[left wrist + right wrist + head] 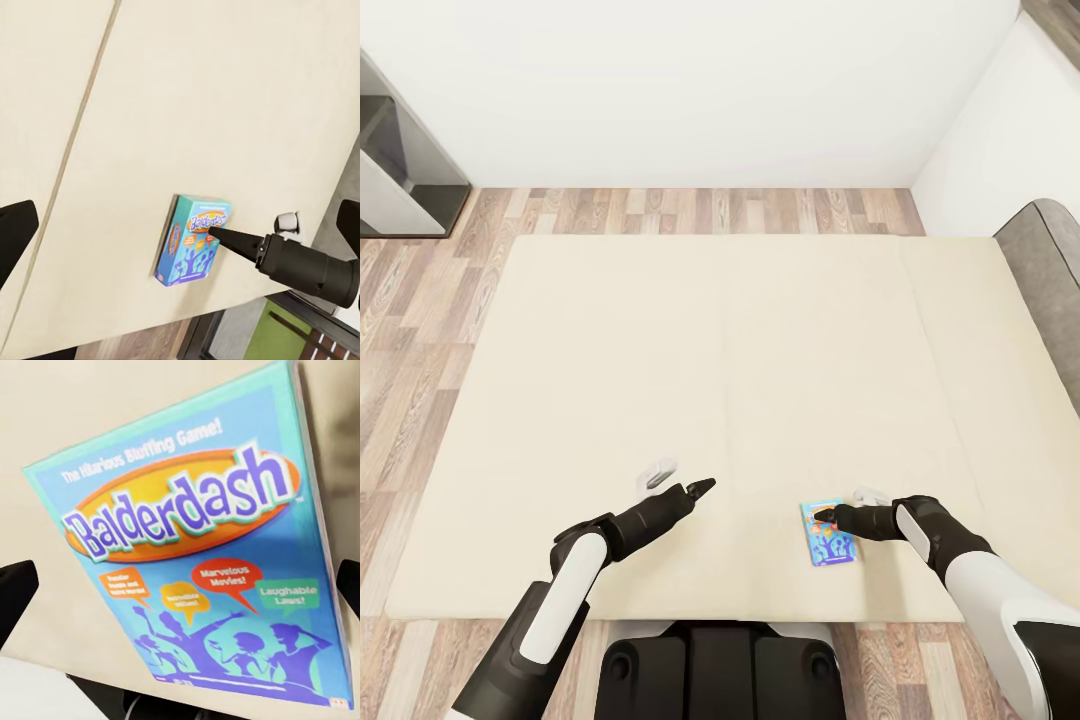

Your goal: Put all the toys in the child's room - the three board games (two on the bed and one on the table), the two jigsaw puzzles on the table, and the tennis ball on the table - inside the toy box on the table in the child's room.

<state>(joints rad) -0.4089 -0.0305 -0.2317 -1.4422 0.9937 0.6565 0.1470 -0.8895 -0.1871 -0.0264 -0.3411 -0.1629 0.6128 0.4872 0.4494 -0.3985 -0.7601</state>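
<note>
Your right gripper (830, 517) hangs over the Balderdash box (828, 538), jaws spread either side, seemingly not yet touching. The box lies flat by the mattress's (710, 400) near edge. Your left gripper (678, 478) waits parted and empty. Wood floor (420, 290) surrounds the bed.

Blue Balderdash board game (829, 535), flat on beige bed (710, 380)
</note>
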